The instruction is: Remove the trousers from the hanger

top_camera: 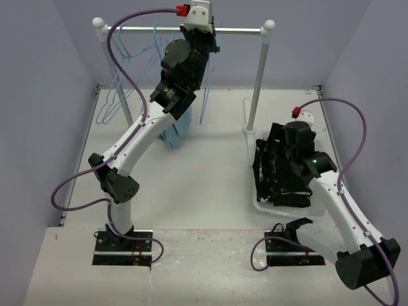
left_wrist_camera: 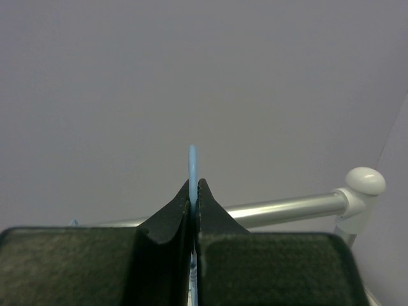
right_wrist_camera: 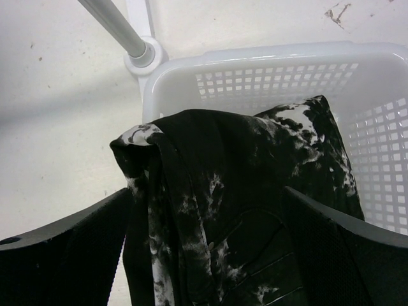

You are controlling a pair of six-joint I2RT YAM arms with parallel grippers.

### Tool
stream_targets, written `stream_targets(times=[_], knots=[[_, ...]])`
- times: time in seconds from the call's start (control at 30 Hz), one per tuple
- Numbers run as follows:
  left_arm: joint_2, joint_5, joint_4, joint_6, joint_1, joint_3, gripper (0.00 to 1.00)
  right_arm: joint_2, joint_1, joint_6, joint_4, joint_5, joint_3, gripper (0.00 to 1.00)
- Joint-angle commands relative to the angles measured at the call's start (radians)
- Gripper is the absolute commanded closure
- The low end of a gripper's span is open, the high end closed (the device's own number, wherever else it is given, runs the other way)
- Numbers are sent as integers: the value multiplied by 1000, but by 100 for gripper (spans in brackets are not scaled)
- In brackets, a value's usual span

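**Hanger pinched at the rail, trousers in the basket**

Nearest, the right arm (top_camera: 344,204) is folded low from its base and bent inward over a white plastic basket (right_wrist_camera: 255,70) with square-lattice walls. Its jaws are spread wide, one to either side of the trousers (right_wrist_camera: 217,159), with nothing clamped. The trousers — soft black fabric mottled with white, paint-like speckles — are heaped in the basket, one crumpled fold draped over its rim, well apart from the hanger. The basket is set on the pale surface (top_camera: 204,185) just beside the rail's right post.

Farther back, the left arm (top_camera: 137,137) is stretched up and away to the metal rail (left_wrist_camera: 287,207). Its jaws are closed tight on the hanger (left_wrist_camera: 192,159) — a thin light-blue wire seen edge-on, rising just above the fingertips. A plain light-blue cloth (top_camera: 178,131) is partly seen behind that arm. More wire hangers (top_camera: 121,76) are hooked on the rail's left end.
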Motion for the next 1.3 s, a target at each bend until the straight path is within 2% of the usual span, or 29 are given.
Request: stream_targets(times=[0.0,0.17,0.3,0.6,0.73,0.93,1.0,1.07,1.13,1.17,1.2,1.27], knots=[[21,38,56,26,34,47,100,15,-3,-1,42,19,40,1],[50,118,31,-60,86,35,100,27,-3,3,45,15,38,1],[59,143,30,-67,89,11,100,24,-3,5,45,4,35,1],[-43,140,28,-137,91,-190,100,-2,-3,0,39,-21,26,1],[-105,152,25,-157,88,-264,90,-11,-3,3,37,-30,35,1],[-157,129,38,-160,60,-348,85,-21,-3,13,33,-36,32,1],[-157,126,22,-159,60,-342,73,-24,-3,17,30,-37,35,1],[-174,132,1,-157,55,-341,41,-34,-3,25,17,-36,41,1],[-206,127,-11,-149,46,-356,25,-44,-3,33,13,-27,46,1],[-218,115,-21,-140,34,-361,6,-56,-3,37,10,-27,47,1],[-244,109,-31,-136,29,-368,0,-64,-3,40,10,-27,49,1],[-261,86,-149,-145,9,-341,0,-79,-3,43,8,-28,49,1]])
